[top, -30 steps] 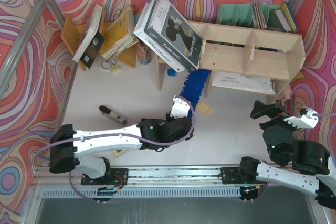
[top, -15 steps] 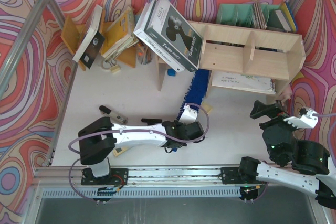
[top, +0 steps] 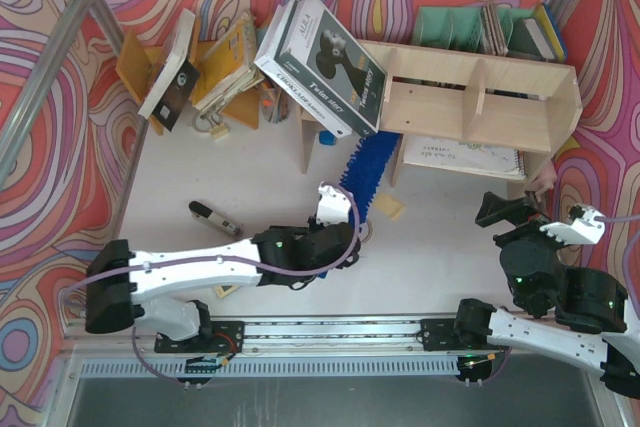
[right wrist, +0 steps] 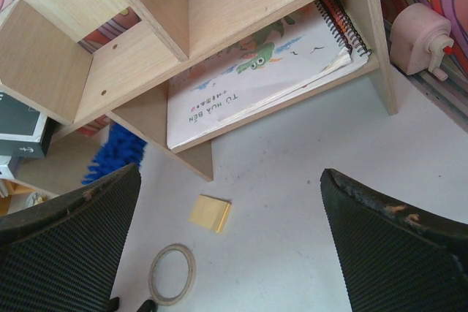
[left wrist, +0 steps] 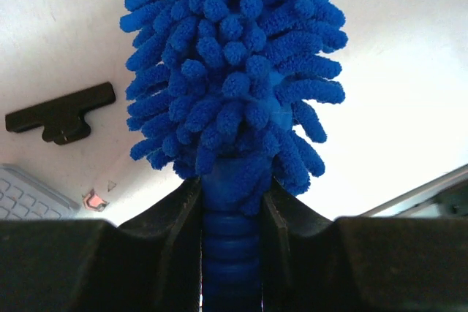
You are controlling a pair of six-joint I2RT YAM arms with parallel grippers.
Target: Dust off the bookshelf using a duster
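By the bookshelf (top: 470, 97), the left pincer (left wrist: 232, 206) (clamped on the duster (left wrist: 234, 71)) has swung leftward; right pincer (right wrist: 232, 242) gapes.

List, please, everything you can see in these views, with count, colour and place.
bookshelf: one, pale plywood, far right
duster: one, bright blue, head in bookshelf's left bay
books: several, mixed colours, leaning far left
spiral book: one, white, bookshelf's bottom level
sticky pad: one, yellow, table by bookshelf foot
tape ring: one, pale, table near pad
sharpener: one, pink, right of bookshelf
left hand: one, black, shut on duster handle
right hand: one, black, open, empty
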